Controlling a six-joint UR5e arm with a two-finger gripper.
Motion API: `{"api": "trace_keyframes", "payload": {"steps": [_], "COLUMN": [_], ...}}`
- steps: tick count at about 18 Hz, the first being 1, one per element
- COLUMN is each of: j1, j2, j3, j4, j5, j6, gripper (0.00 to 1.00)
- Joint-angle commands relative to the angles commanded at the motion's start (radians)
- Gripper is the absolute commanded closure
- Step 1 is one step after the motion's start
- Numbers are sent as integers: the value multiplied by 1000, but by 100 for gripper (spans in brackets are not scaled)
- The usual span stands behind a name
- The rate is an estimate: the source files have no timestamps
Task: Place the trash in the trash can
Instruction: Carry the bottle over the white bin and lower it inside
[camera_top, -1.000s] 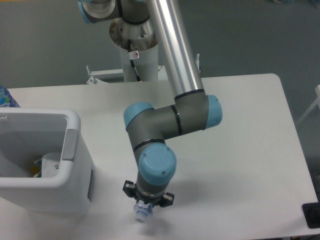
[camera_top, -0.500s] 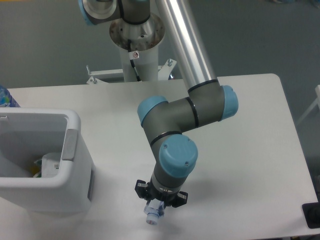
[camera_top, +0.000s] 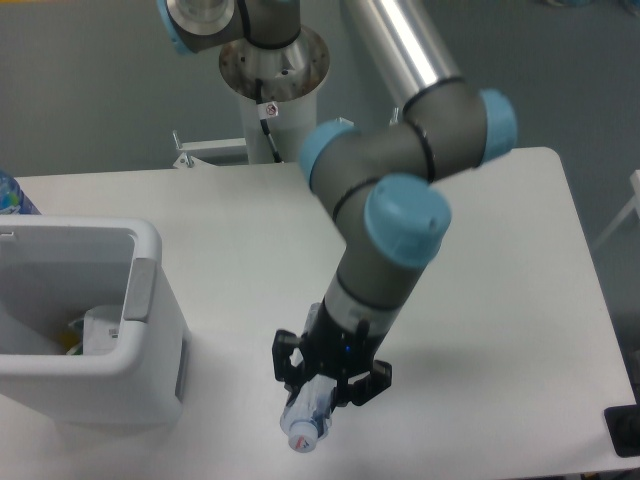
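Here, one bottle (camera_top: 305, 418) sits clamped in the fingers (camera_top: 318, 400); one trash can (camera_top: 95, 330) stands well apart.

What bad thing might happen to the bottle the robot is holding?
The end effector seems to hold the bottle near one end, with the white cap sticking out, so it might tilt or slip loose on the way. The trash can is off to the side with a tall wall; carried too low, the bottle might bump it. The bin already holds things, so the long bottle may not drop in flat.
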Motion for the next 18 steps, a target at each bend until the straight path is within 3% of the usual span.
{"api": "trace_keyframes", "payload": {"steps": [7,12,18], "j1": [0,-23,-109], "j2": [84,137,147], "j3": [80,75,54], "j4": [68,74,81], "j5": [-215,-289,-312], "j6": [-182,-216,-219], "gripper": [67,67,67]}}
